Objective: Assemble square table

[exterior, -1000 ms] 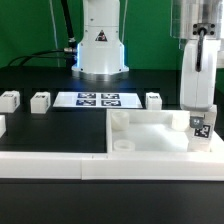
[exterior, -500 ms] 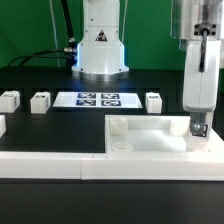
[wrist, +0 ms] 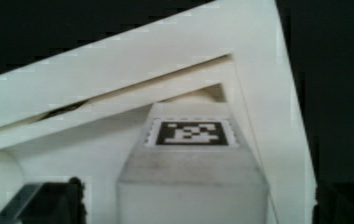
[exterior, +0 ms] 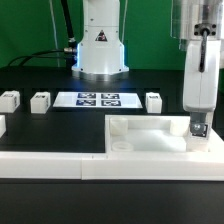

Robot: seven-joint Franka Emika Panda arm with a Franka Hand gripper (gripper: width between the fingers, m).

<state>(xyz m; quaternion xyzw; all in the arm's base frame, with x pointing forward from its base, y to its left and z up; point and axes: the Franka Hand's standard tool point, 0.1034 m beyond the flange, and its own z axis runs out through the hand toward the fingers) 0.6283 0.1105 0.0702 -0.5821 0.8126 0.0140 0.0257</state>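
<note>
The square table slab (exterior: 150, 136) lies rim up in the lower right of the exterior view, just behind the long white barrier wall (exterior: 50, 166). The gripper (exterior: 199, 122) hangs over the slab's corner at the exterior view's right, where one tagged leg (exterior: 200, 129) stands upright with its foot hidden behind the rim. In the wrist view the dark fingers (wrist: 53, 203) stand wide apart, with a gap on either side of the leg, so they grip nothing. Three loose legs (exterior: 40, 101) sit in a row across the middle of the frame, flanking the marker board (exterior: 100, 99).
</note>
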